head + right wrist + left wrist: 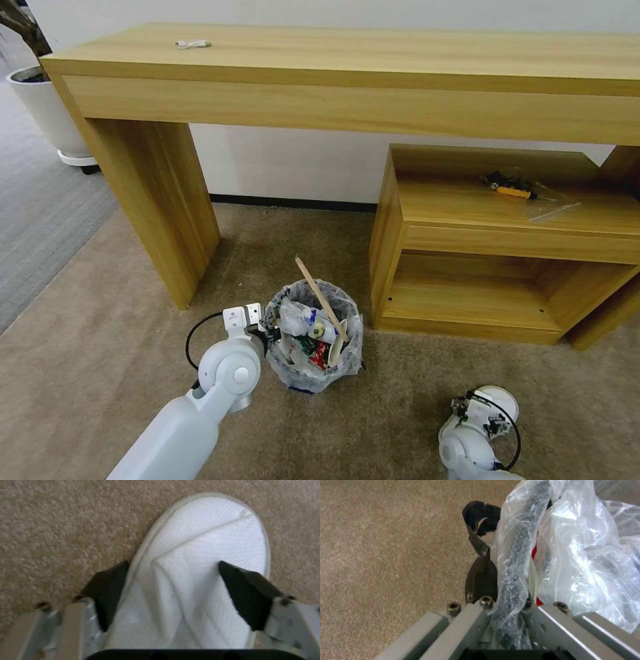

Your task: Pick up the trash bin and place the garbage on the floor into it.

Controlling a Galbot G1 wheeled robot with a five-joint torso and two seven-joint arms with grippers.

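beige carpet (413, 413) | L fingers (480, 555) clamped on 1 trash bin (313, 333) rim | R fingers (246, 592) apart astride 1 slipper (206, 562)

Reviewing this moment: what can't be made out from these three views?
- Right gripper: its fingers straddle the slipper; right wrist view doesn't show whether they press it.
- Head view: the right arm covers most of the slipper.
- Bin: the bag hides its wall; litter inside too small to name, except the stick.
- Left gripper: shut on the bin's rim; inner finger behind plastic.
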